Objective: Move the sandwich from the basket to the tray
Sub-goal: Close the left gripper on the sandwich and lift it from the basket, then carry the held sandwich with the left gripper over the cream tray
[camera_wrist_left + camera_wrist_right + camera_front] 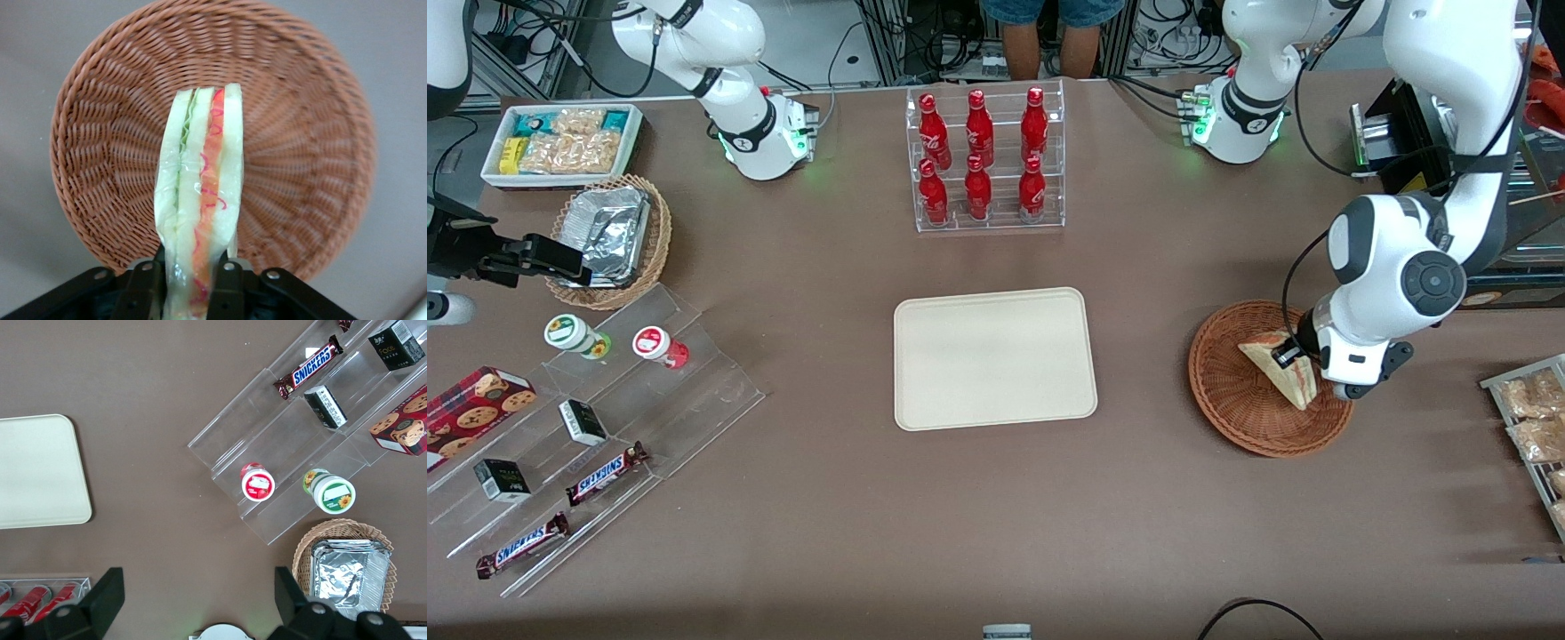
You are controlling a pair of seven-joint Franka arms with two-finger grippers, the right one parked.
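The sandwich (1279, 366) is a tan wedge with pink, white and green layers, over the reddish-brown wicker basket (1232, 404) toward the working arm's end of the table. My left gripper (1294, 354) is shut on the sandwich. In the left wrist view the two black fingers (225, 288) clamp the sandwich (200, 193) at its near end, and it stands on edge above the basket (300, 153). Whether it still touches the basket floor I cannot tell. The cream-beige tray (994, 357) lies bare at the table's middle and also shows in the right wrist view (37, 472).
A clear rack of red bottles (983, 158) stands farther from the camera than the tray. A rack of wrapped pastries (1532, 418) sits beside the basket at the table edge. A clear stepped shelf with snack bars and cups (596, 418) lies toward the parked arm's end.
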